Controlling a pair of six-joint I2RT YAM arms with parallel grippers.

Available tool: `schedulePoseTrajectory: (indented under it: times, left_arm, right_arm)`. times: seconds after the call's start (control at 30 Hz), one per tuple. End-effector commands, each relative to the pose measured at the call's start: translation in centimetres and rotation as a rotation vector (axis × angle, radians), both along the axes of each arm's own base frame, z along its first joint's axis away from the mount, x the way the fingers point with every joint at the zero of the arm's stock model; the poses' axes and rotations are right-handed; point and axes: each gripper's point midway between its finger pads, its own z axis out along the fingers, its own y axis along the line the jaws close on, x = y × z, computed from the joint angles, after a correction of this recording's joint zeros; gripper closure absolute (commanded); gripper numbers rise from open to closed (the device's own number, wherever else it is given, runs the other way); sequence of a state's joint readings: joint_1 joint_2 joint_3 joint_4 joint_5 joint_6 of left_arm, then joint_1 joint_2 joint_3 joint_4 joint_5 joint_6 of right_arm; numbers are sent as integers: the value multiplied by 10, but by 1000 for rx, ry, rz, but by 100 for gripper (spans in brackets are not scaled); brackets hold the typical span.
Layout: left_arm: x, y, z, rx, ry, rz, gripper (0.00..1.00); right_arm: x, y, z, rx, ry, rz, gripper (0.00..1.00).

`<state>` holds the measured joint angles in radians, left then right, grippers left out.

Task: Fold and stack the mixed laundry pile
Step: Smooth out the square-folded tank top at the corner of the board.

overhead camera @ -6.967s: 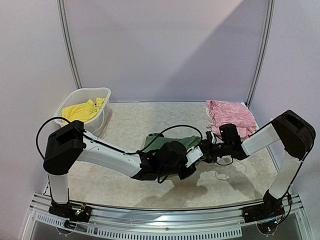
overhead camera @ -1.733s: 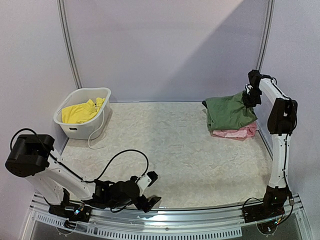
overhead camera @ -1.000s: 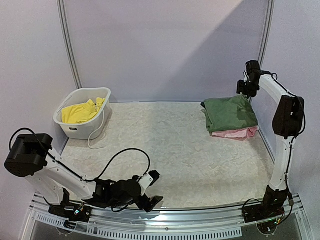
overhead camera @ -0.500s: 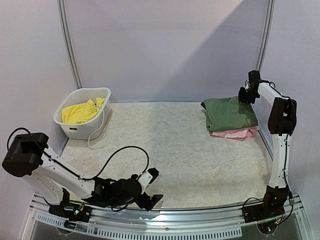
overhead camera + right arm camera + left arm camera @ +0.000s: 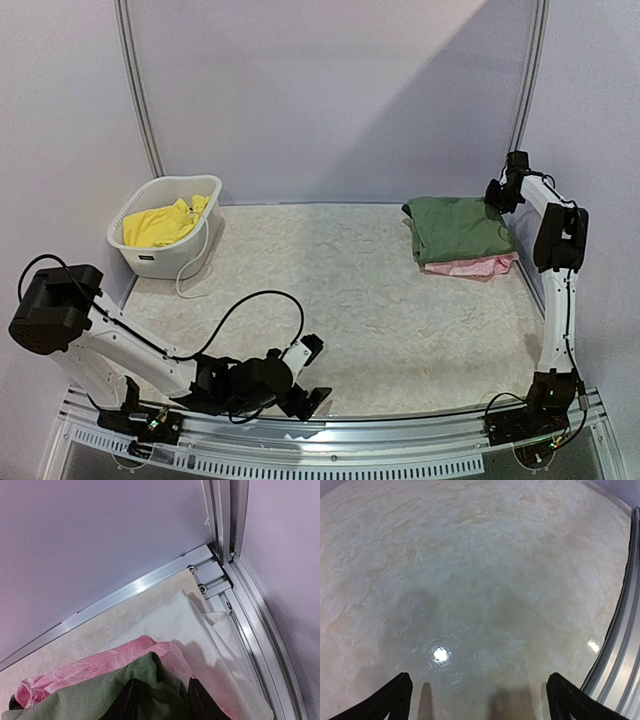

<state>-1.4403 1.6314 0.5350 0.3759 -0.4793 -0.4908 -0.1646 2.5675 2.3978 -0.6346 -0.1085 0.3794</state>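
Observation:
The folded olive-green tank top (image 5: 458, 228) lies on the pink garment (image 5: 480, 267) at the far right of the table. My right gripper (image 5: 497, 197) is down at the top's back right corner. In the right wrist view its jaws (image 5: 162, 705) stand partly open astride a raised fold of the green top (image 5: 100, 700), with the pink garment (image 5: 90, 667) showing beneath. The yellow shorts (image 5: 160, 222) lie in the white basket (image 5: 150, 262) at the far left. My left gripper (image 5: 318, 372) hovers open and empty low over bare table (image 5: 477, 700) by the near edge.
The right arm stands close to the right wall and the metal corner post (image 5: 225, 510). A white cloth edge (image 5: 200, 625) lies under the stack. A white cord (image 5: 195, 265) trails from the basket. The metal front rail (image 5: 620, 645) runs along the near edge by the left gripper.
The right gripper has moved from the middle of the table to the green top's back right corner, and its jaws have narrowed. The left gripper has moved left toward the near edge.

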Motion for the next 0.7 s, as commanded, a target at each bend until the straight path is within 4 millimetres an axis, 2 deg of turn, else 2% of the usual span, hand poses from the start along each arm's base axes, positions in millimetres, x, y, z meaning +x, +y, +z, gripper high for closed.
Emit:
schedulePoseTrajectory:
  times: [0.0,0.03,0.1,0.2,0.37,0.5,0.53,0.57,0.67]
  left_arm:
    - [-8,-2,1,10,-2,-3,5]
    - [-8,0,2,13,-4,3,5]
    - [-8,2,5,15,-6,8,5]
    - [-9,8,12,14,-18,11,5]
    - [-7,23,15,24,-40,33,5]
    - [-6,30,18,29,-46,40,5]
    - [-5,33,18,33,-50,44,5]
    - [-5,35,18,38,-53,49,5]
    - [-3,42,20,43,-60,65,5]
  right_arm:
    - [10,0,29,0,-70,0,63]
    - [8,1,40,0,-81,-1,63]
    - [3,6,77,10,-126,9,61]
    - [-9,25,111,4,-150,42,58]
    - [-31,61,131,-5,-155,115,55]
    - [-47,105,132,14,-158,177,55]
    - [-49,110,130,10,-155,184,55]
    - [-54,135,131,10,-156,227,55]
    - [-63,169,124,16,-158,283,56]
